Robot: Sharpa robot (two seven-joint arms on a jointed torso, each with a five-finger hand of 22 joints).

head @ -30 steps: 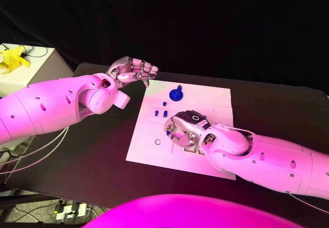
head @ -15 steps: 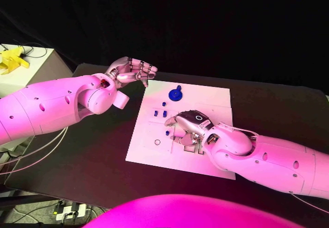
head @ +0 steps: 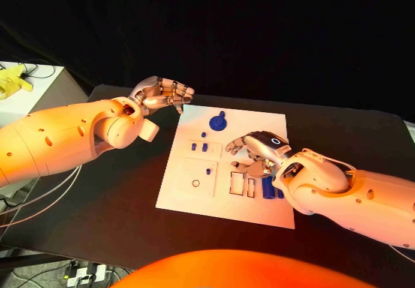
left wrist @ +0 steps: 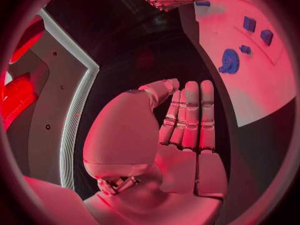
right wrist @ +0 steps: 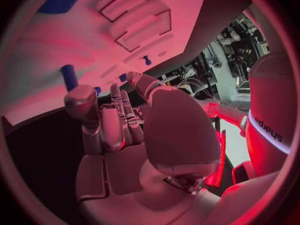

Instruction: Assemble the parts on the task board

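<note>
Task board (head: 268,129) lies under the right robot hand (head: 256,155), fingers curled, grasp unclear. Blue parts (head: 269,188) sit just beside it; the left robot hand (head: 162,93) hangs loosely curled off the board, farther away

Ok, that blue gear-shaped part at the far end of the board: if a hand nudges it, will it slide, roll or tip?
The blue gear looks to lie flat on the task board, so it would probably slide, not roll. Its small stem-like bit could catch a finger and spin it. It looks like stiff, light plastic, likely easy to knock away; the board seems smooth.
</note>
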